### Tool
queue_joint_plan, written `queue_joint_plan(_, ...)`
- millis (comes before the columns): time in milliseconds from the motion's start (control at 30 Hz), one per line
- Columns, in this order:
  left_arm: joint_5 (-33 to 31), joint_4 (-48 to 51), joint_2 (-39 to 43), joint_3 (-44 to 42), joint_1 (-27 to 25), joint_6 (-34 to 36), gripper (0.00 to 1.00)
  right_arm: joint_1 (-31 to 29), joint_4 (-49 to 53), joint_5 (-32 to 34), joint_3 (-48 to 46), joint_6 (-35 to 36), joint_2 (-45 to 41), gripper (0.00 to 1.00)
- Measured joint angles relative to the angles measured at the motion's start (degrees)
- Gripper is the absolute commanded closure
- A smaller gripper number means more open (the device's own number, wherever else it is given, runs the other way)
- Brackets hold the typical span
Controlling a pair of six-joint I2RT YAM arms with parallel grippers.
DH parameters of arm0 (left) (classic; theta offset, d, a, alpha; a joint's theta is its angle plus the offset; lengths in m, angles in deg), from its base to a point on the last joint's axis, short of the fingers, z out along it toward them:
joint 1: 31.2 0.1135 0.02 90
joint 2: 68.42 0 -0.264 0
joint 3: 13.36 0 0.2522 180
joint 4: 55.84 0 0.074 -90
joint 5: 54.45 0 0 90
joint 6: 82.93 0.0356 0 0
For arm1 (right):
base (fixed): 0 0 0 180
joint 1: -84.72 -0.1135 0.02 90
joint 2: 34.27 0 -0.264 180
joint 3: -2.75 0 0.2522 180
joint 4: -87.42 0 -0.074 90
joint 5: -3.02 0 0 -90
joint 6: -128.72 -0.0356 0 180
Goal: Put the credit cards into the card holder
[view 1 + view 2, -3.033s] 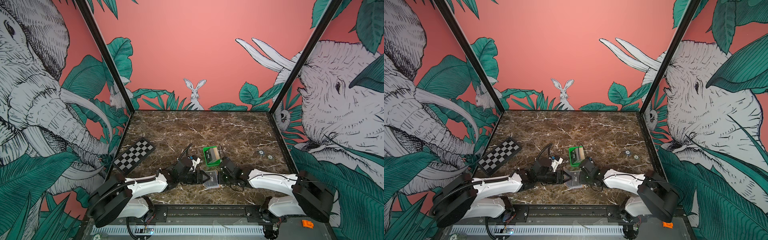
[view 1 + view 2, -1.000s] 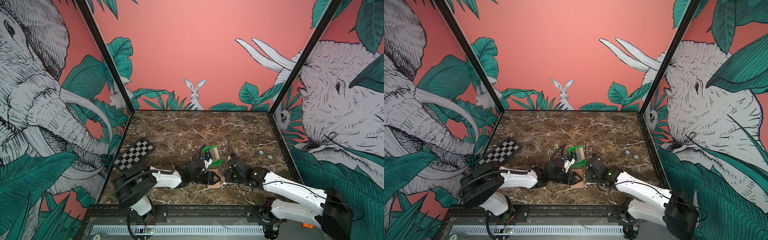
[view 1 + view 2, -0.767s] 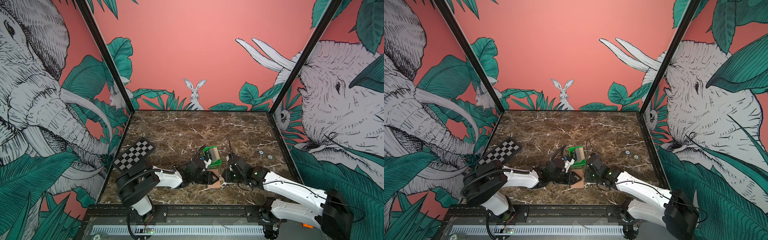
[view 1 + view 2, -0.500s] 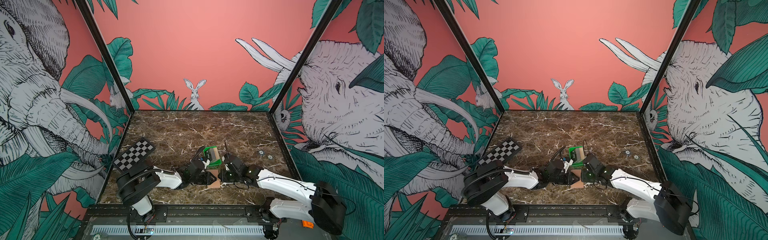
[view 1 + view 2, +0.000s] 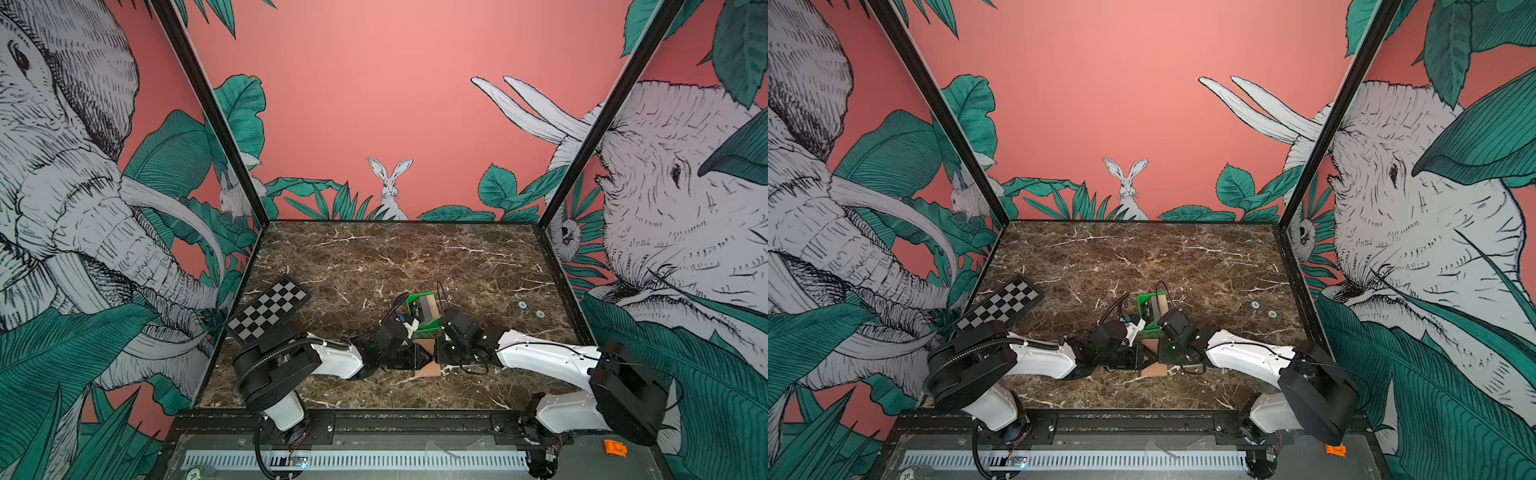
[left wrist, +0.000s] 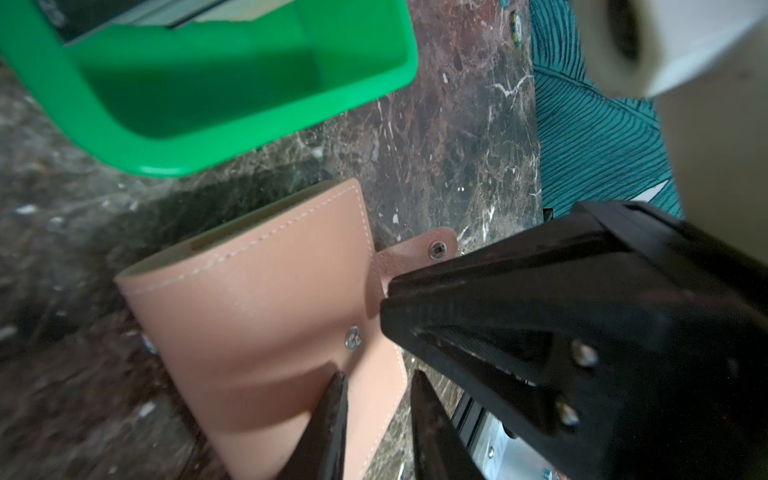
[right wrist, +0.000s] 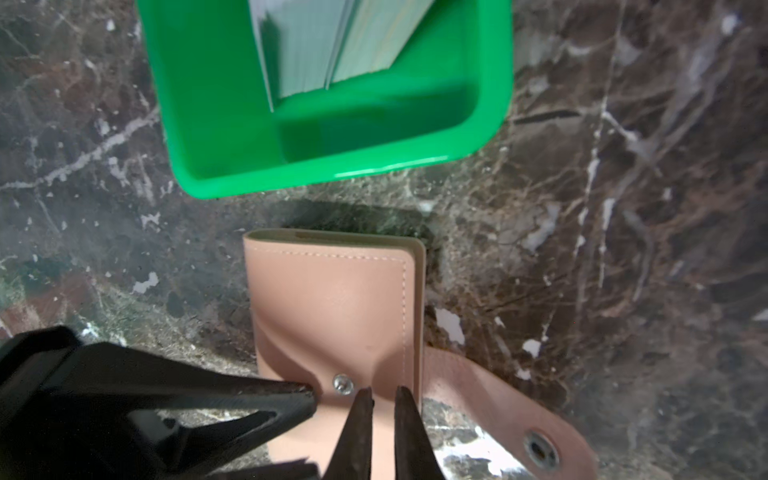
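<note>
The tan card holder (image 5: 427, 368) (image 5: 1153, 369) lies closed on the marble near the front, its snap strap (image 7: 498, 407) (image 6: 415, 257) loose to one side. My left gripper (image 5: 422, 359) (image 6: 380, 399) is part open at its left edge, where the cover (image 6: 257, 299) is dented. My right gripper (image 5: 436, 358) (image 7: 382, 399) comes in from the opposite side. It is shut on the right side of the cover (image 7: 332, 307), beside the snap stud. The credit cards (image 5: 423, 308) (image 7: 332, 41) lean in the green tray (image 5: 428, 329) (image 5: 1153, 328) just behind, the black VIP card foremost.
A black-and-white checkerboard (image 5: 268, 309) (image 5: 1000, 307) lies at the left side of the table. Two small round discs (image 5: 523, 304) (image 5: 1255, 304) sit to the right. The black frame rail (image 5: 374, 419) runs along the front edge.
My right gripper has moved left onto the card holder's end. My left gripper's jaws have narrowed onto its edge. The card holder stays on the marble.
</note>
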Motion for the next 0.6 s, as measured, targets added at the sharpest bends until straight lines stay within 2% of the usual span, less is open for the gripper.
queue_joint_plan(133,-0.1,1.6,1.2,0.0,0.0,0.2,0.74,0.0,0.7,0.3,0.0,0.0,0.8,0.88)
queue_joint_plan(333,-2.1,13.2,5.5,2.8,0.0,3.8,0.85,0.0,1.1,0.7,0.0,0.0,0.9,0.88)
queue_joint_plan(600,-5.4,23.9,5.5,7.4,0.0,7.1,0.85,0.0,1.2,0.9,0.0,0.1,0.9,0.88)
